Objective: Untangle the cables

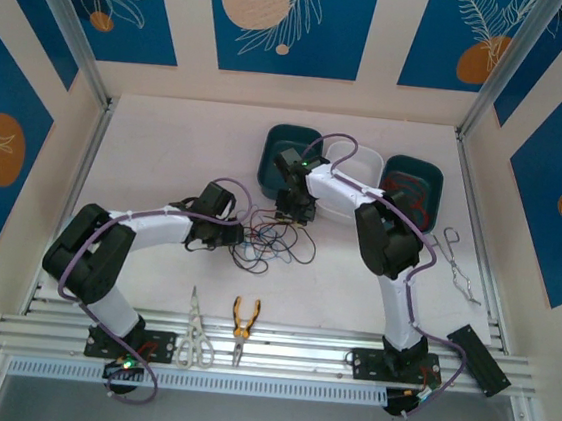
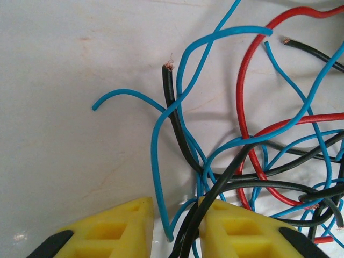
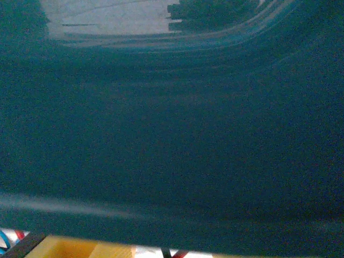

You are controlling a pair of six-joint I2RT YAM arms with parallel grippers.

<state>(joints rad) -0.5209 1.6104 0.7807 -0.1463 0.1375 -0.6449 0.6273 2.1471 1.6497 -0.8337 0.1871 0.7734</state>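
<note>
The cables (image 1: 273, 240), thin red, blue and black wires, lie in a loose tangle on the white table between the two arms. My left gripper (image 1: 241, 235) sits at the tangle's left edge. In the left wrist view its yellow fingers (image 2: 121, 226) stand apart, and my left gripper (image 2: 176, 208) has black and blue cables (image 2: 215, 177) running loosely through the gap. My right gripper (image 1: 291, 212) points down at the tangle's far side, close to a teal bin. The right wrist view has one yellow finger (image 3: 75, 249) at the bottom edge, with its jaws hidden.
A teal bin (image 1: 272, 149), whose wall (image 3: 172, 134) is right in front of the right wrist camera, stands at the back beside a clear tub (image 1: 367, 159) and a second teal bin (image 1: 435, 177). Scissors (image 1: 192, 337) and pliers (image 1: 243, 322) lie near the front rail, tongs (image 1: 456, 264) at the right.
</note>
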